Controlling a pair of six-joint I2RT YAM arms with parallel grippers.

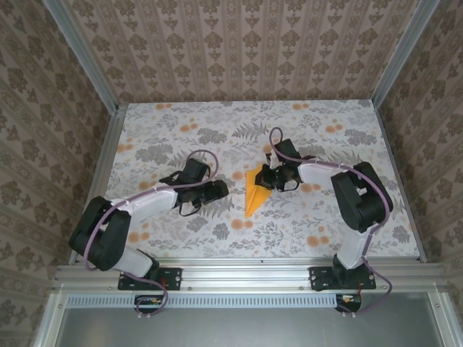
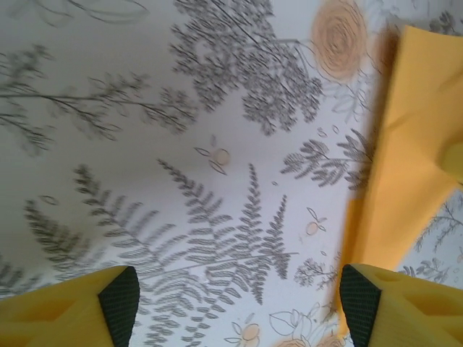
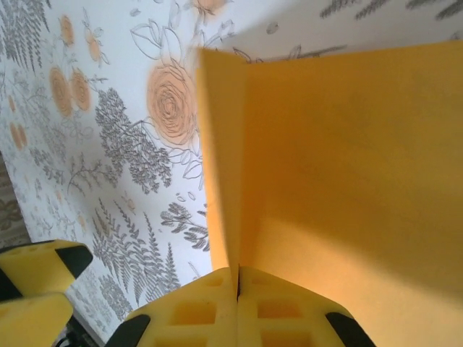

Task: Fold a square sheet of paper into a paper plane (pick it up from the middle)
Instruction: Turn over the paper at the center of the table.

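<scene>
My right gripper (image 3: 237,289) is pinched shut on the far end of the orange paper plane (image 1: 253,195) at mid-table, probably to keep its crease pressed together, while my left gripper (image 2: 239,303) hovers empty, jaws spread, just left of it.

The worktop (image 1: 181,238) is covered in a pale print of grey ferns and orange flowers. Near its middle sits the paper plane (image 1: 253,195), an orange dart pointing toward the near edge.

Bright even light; paper plane (image 2: 409,144) casts soft, blurry shadow.
</scene>
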